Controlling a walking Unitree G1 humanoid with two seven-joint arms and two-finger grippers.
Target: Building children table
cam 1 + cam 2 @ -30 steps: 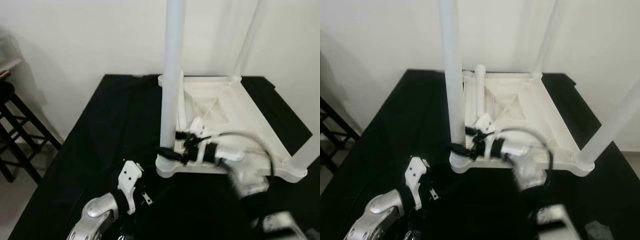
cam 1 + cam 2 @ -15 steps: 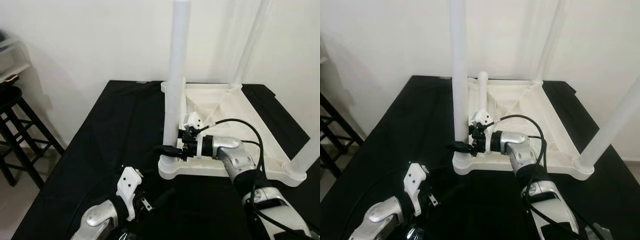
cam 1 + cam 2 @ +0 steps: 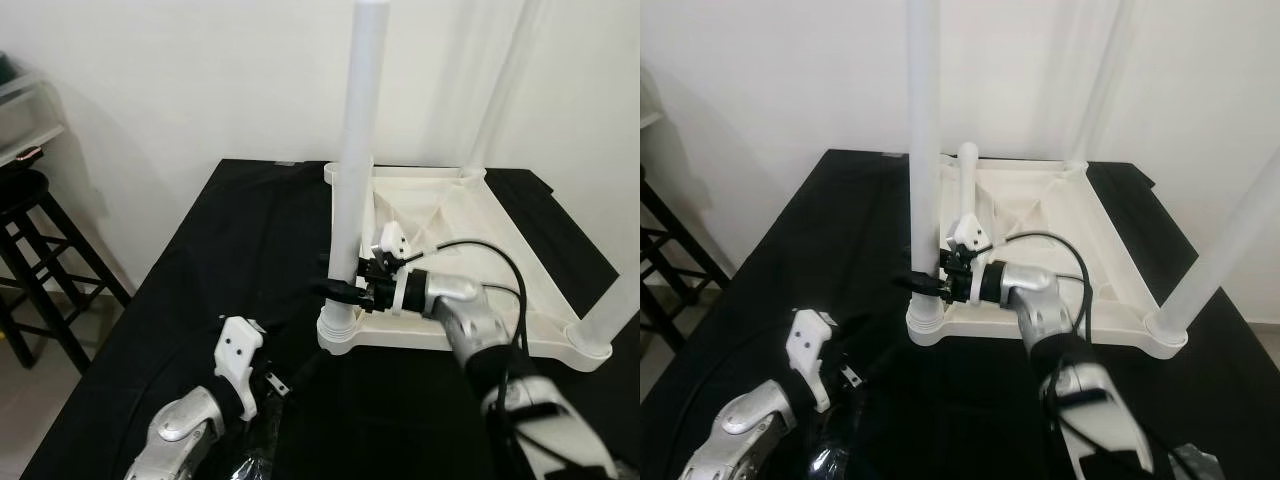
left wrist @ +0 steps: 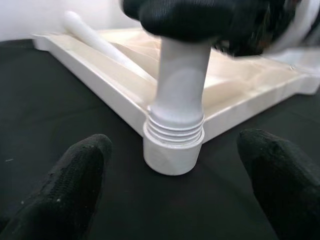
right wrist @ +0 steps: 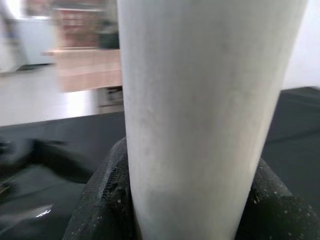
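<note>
Tabletop (image 3: 440, 215) lies upside down on the black cloth (image 3: 230, 260). Right gripper (image 3: 343, 290) clamps the near leg (image 3: 355, 150) low, just above its corner socket (image 4: 173, 150); thread ridges are exposed, so likely not fully seated. Left gripper (image 4: 175, 160) hangs spread open, near the socket, holding nothing. The leg looks like light, stiff, slick hollow plastic: grip low, near the threads, to limit wobble.

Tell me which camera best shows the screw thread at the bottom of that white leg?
The left wrist view: the thread sits close and sharp above the corner socket. Both eye views show it small; the right wrist view shows bare leg.
</note>
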